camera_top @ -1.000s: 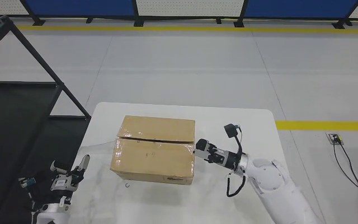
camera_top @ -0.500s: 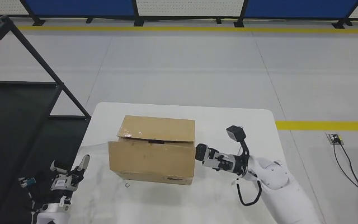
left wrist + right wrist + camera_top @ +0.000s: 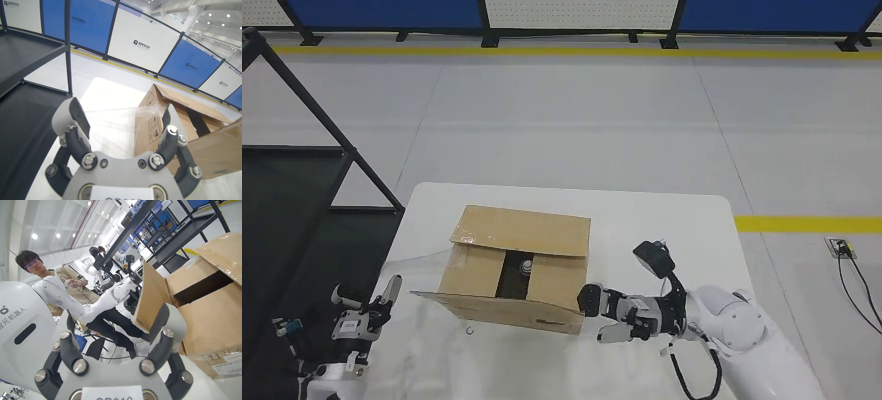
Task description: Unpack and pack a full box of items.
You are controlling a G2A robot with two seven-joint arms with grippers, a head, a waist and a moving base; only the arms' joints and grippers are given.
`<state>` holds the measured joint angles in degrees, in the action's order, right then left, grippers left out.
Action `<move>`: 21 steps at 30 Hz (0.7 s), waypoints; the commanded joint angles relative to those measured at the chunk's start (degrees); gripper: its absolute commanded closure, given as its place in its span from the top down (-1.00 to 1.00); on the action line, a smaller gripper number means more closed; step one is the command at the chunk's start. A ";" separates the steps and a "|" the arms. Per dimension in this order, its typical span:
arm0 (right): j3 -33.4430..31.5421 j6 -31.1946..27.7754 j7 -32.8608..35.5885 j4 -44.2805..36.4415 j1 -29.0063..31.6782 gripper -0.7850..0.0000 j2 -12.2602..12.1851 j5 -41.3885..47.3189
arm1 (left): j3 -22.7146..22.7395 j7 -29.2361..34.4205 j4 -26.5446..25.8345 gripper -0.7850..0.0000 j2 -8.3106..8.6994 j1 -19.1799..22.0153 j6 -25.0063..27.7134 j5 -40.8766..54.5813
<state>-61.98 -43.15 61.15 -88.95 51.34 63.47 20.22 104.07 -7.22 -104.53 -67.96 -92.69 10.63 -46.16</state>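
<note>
Box (image 3: 517,265) sits mid-worktop (image 3: 662,220), front flap (image 3: 472,300) hanging outward. Right hand (image 3: 597,315) is at its near right corner, fingers spread (flap corner between them). Left hand (image 3: 367,293) is spread at the near left edge.

Logos (image 3: 141,44) on wall panels (image 3: 130,26), symbols (image 3: 152,119) on box (image 3: 179,103)

A brown rectangular cardboard box (image 3: 472,272) sits on the left half of a white rectangular table (image 3: 672,215). Its far flap lies over the far part of the opening and its near flap juts out over the near side. A small object (image 3: 525,266) lies inside. The right gripper (image 3: 600,316) is just right of the box's near right corner. The left gripper (image 3: 365,293) is beyond the table's near left corner. A black metal shelf rack (image 3: 282,220) stands left of the table.
</note>
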 commanded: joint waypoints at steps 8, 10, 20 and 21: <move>5.58 -0.70 -0.70 0.20 -1.72 1.00 -2.96 -5.00 | 1.66 -0.24 -1.44 1.00 0.31 -2.64 11.84 0.95; 6.89 -0.98 -0.98 0.72 -2.31 1.00 -3.50 -5.50 | 2.41 -0.10 -1.49 1.00 0.50 -3.36 15.29 0.14; 12.88 -3.49 -3.50 4.99 -5.25 1.00 -5.02 -6.76 | 3.68 3.20 0.81 1.00 1.36 -5.02 25.35 -7.65; 13.37 -3.71 -3.72 5.29 -5.50 1.00 -5.12 -6.69 | 3.57 3.58 1.17 1.00 1.42 -4.93 25.55 -8.35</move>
<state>-49.08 -46.63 57.66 -83.96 46.09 58.45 13.44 107.76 -4.04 -103.77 -66.60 -97.71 35.95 -53.67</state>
